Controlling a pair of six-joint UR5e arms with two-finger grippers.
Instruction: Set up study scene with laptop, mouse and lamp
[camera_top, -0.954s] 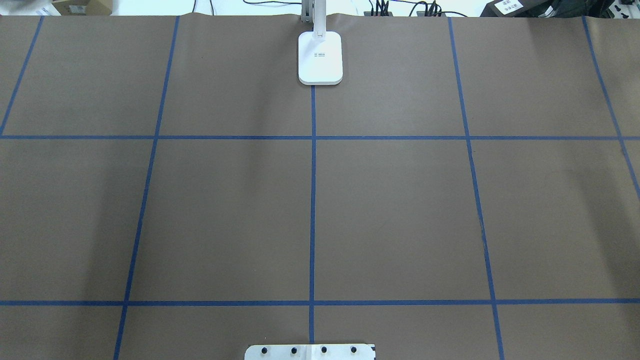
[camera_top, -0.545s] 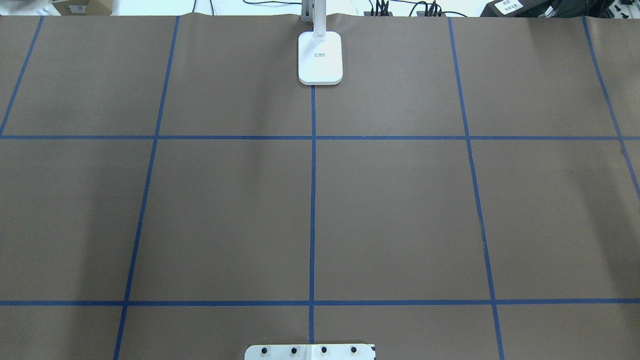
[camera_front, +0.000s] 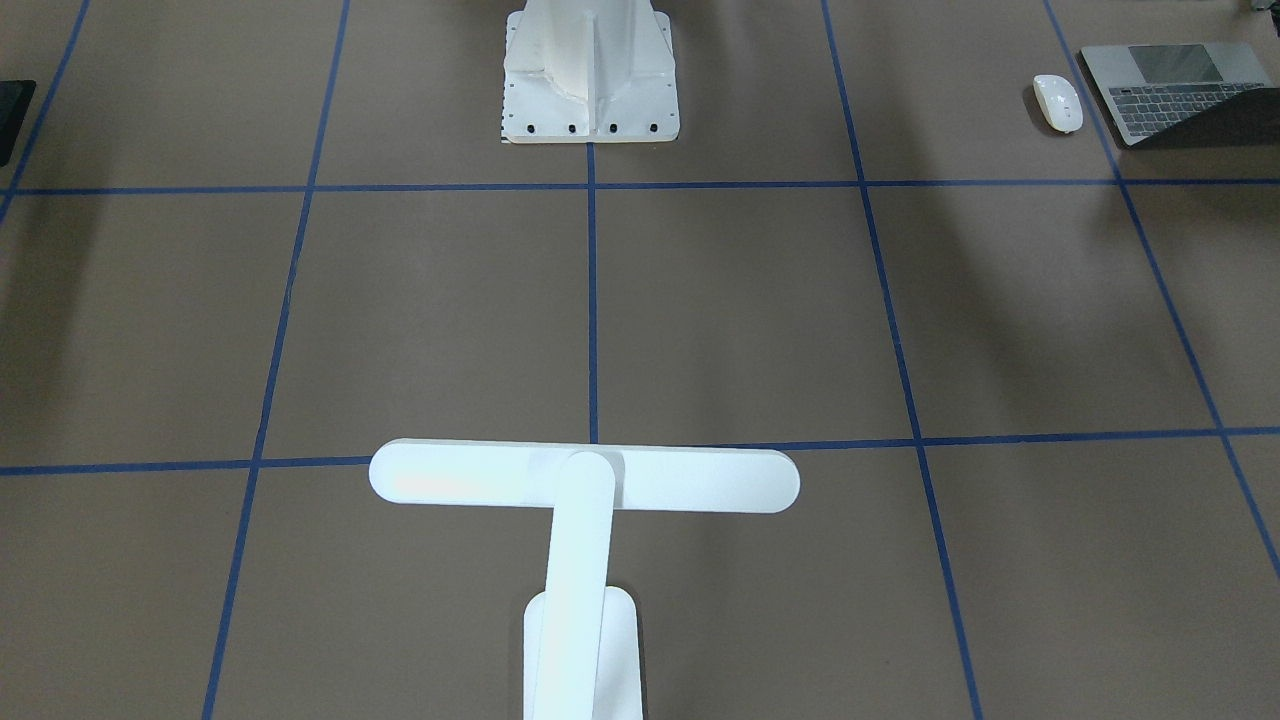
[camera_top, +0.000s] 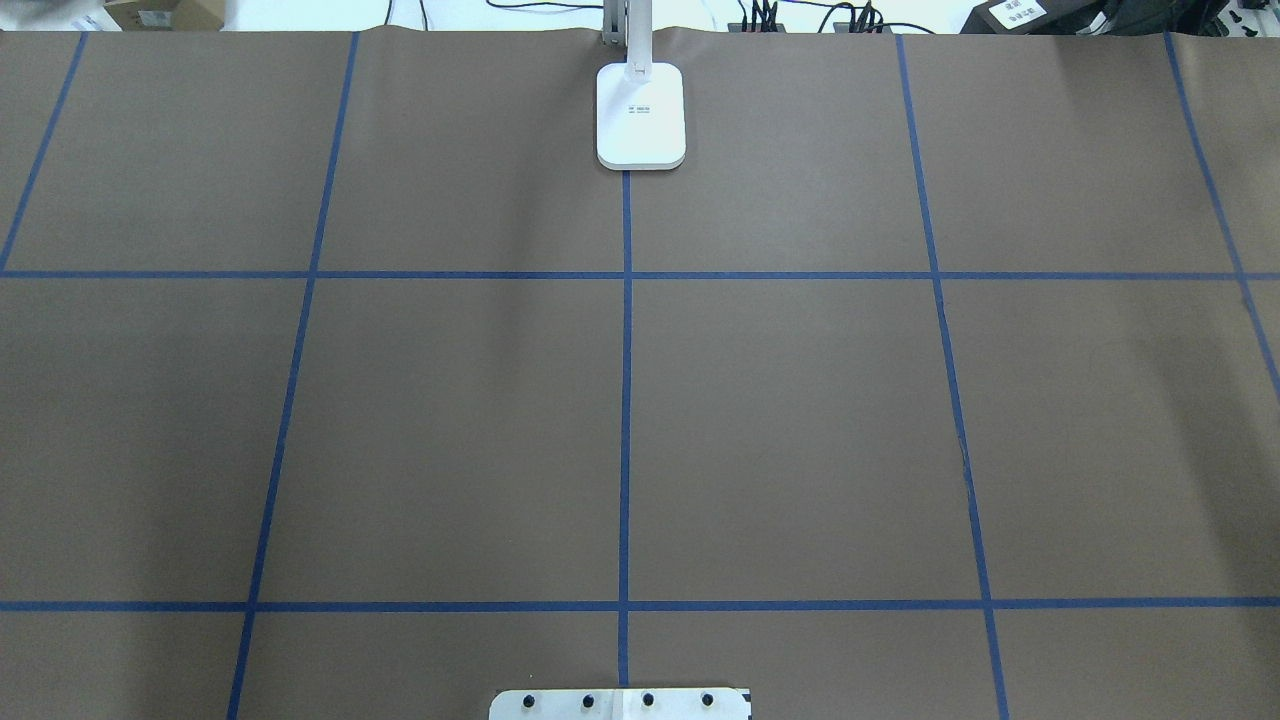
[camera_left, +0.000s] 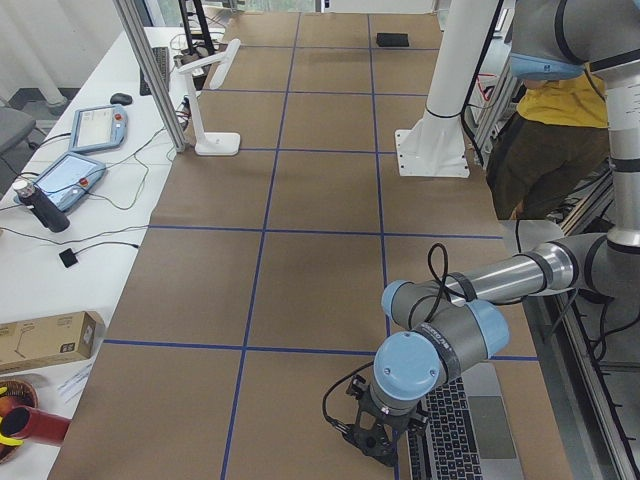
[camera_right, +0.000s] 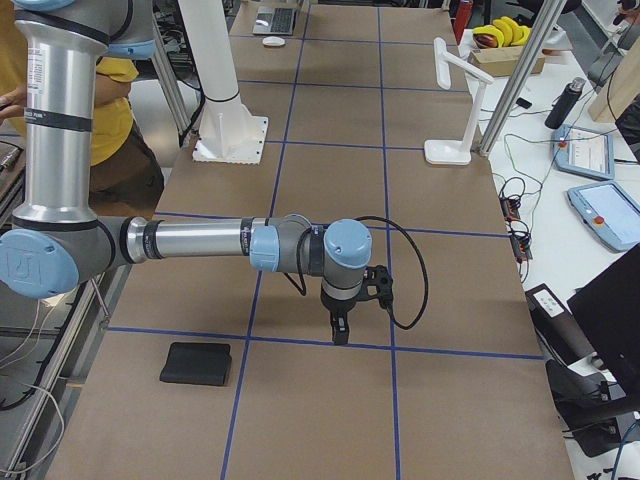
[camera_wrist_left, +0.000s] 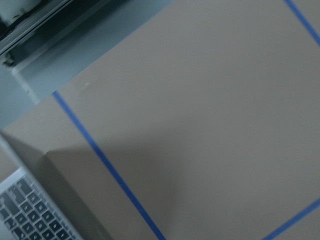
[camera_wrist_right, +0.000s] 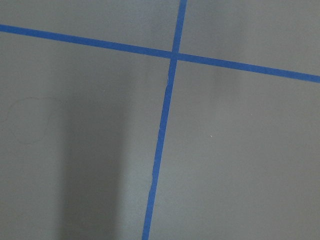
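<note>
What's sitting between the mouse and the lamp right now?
Nothing but brown paper with blue tape lines separates the mouse and the lamp, as the front-facing view shows.

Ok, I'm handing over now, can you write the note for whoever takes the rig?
Left hand: low beside the laptop; open or shut, and any contact, cannot be told.
Right hand: over bare paper near the black mat; state cannot be told, nothing seen in it.
Things: laptop open at the table's end on the robot's left, mouse beside it, apart. Lamp stands at the far edge on the centre line.
Done: nothing visibly arranged.
Left: probably bring laptop and mouse in by the lamp.
</note>
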